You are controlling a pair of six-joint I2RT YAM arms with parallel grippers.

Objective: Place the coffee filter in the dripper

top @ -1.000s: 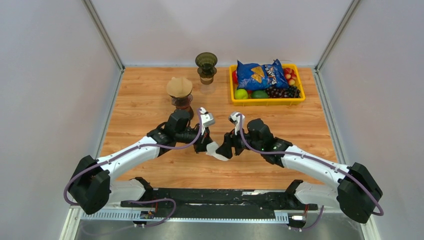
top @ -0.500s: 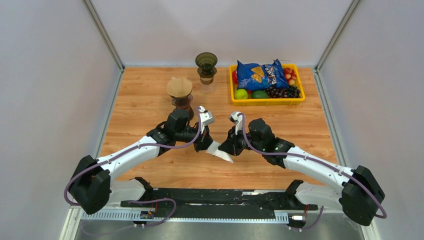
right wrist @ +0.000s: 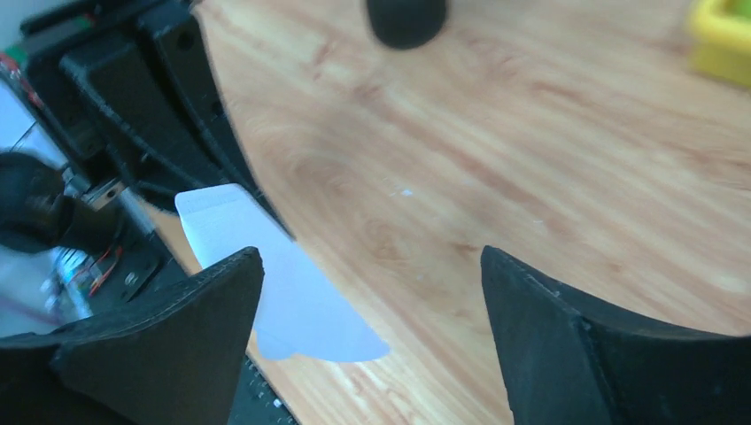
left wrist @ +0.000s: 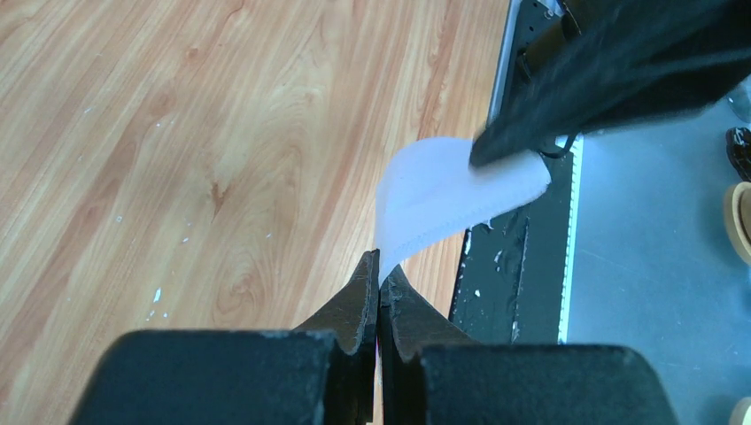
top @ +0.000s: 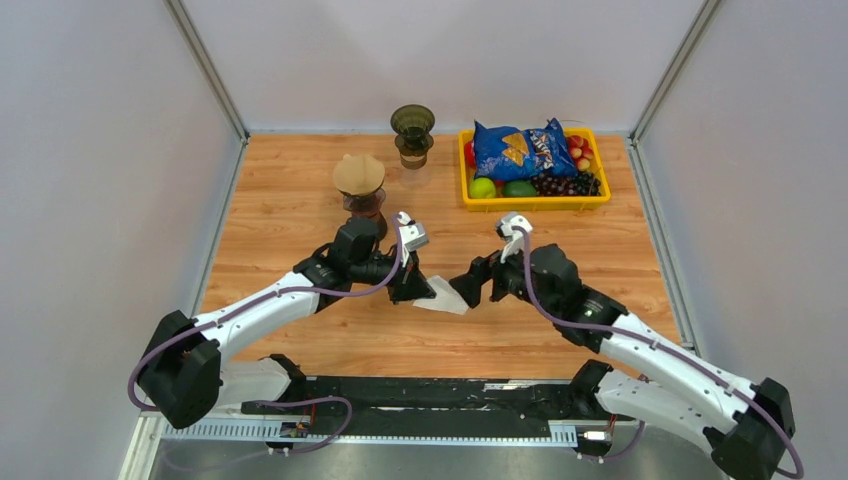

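Note:
My left gripper (top: 415, 290) is shut on one corner of a white paper coffee filter (top: 445, 297) and holds it well above the table, near the middle front. In the left wrist view the shut jaws (left wrist: 379, 266) pinch the filter (left wrist: 443, 199), which sticks out away from them. My right gripper (top: 475, 285) is open just right of the filter. In the right wrist view (right wrist: 367, 266) the filter (right wrist: 292, 292) lies by its left finger. An empty dark dripper (top: 412, 122) stands at the back centre.
A second dripper with a brown filter (top: 358, 178) stands just behind my left arm. A yellow basket (top: 535, 203) with a blue chip bag (top: 520, 148) and fruit sits at the back right. White walls close off both sides.
My right gripper has opened, let go of the filter and drawn back to the right. The left gripper has kept hold of the filter and barely moved.

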